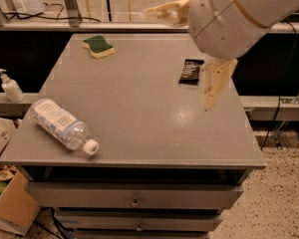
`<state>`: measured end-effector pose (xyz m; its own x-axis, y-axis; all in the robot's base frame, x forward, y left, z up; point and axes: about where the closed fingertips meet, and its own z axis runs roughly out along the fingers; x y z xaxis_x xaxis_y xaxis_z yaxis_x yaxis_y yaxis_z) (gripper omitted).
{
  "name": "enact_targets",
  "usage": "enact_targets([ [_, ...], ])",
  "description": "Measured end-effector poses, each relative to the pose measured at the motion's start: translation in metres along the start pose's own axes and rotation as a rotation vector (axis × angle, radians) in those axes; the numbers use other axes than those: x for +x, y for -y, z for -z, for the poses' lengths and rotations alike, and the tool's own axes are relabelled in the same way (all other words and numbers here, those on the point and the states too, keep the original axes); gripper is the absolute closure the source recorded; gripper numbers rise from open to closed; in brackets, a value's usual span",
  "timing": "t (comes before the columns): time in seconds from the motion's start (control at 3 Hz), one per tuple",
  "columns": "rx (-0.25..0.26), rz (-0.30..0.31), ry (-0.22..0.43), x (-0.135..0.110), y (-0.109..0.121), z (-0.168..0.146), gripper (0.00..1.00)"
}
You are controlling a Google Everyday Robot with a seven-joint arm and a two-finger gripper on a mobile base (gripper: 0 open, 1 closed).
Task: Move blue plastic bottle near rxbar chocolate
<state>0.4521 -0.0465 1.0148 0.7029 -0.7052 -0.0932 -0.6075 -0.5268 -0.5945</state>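
Note:
The blue plastic bottle (59,124) lies on its side at the front left of the grey table (139,108), with its white cap pointing to the front right. The rxbar chocolate (190,70) lies flat at the back right of the table. My gripper (175,59) hangs above the table's right side, close to the rxbar and far from the bottle. It is open and empty. One finger (164,9) points left over the back edge. The other finger (214,83) points down just right of the rxbar.
A green-and-yellow sponge (98,46) lies at the back left of the table. A white pump dispenser (10,86) stands on a low shelf to the left. A cardboard box (10,205) sits on the floor at the left. Drawers (134,195) are below the tabletop.

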Motion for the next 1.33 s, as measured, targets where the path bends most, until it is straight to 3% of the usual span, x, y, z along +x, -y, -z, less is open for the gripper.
enact_targets([
  [0.33,0.016,0.196,0.042,-0.022,0.008,-0.037,0.00],
  [0.67,0.001,0.342,0.065,-0.047,0.014,-0.077,0.00],
  [1.33,0.029,0.361,0.061,-0.052,0.018,-0.063,0.00],
])
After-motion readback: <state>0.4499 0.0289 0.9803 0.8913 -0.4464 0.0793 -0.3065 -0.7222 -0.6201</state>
